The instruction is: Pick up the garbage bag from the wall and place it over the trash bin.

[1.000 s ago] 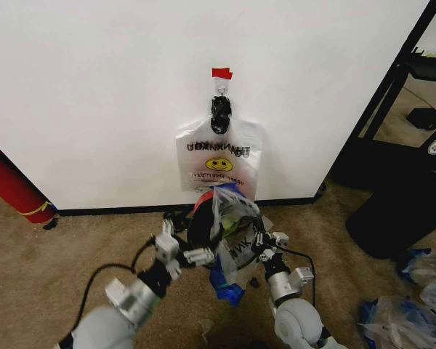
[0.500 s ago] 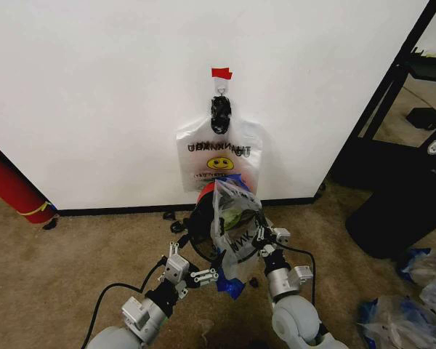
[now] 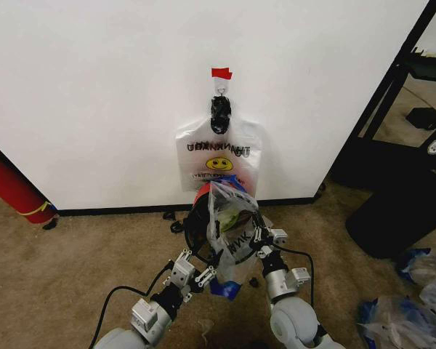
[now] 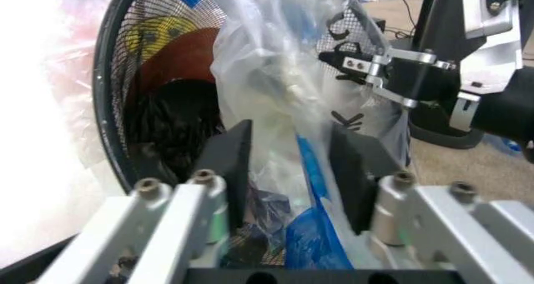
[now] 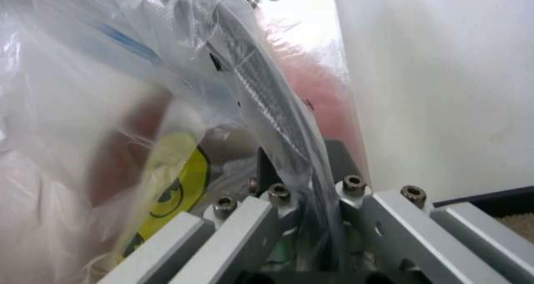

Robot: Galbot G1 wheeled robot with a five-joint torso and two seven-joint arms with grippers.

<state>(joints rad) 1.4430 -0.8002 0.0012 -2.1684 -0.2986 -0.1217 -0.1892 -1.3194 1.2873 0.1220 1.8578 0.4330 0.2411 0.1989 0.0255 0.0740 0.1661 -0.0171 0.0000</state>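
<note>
The smiley bag [image 3: 219, 161] hanging on the wall carries black lettering above its yellow face, seen reversed through the plastic and legible as "THANK YOU"; the small black line beneath the face is unreadable. The garbage bag [image 3: 231, 231] shows black print fragments, not legible.

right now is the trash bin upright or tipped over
Tipped. The trash bin lies on its side: the left wrist view looks straight into its mesh mouth to the red bottom, with the garbage bag draped across the rim.
</note>
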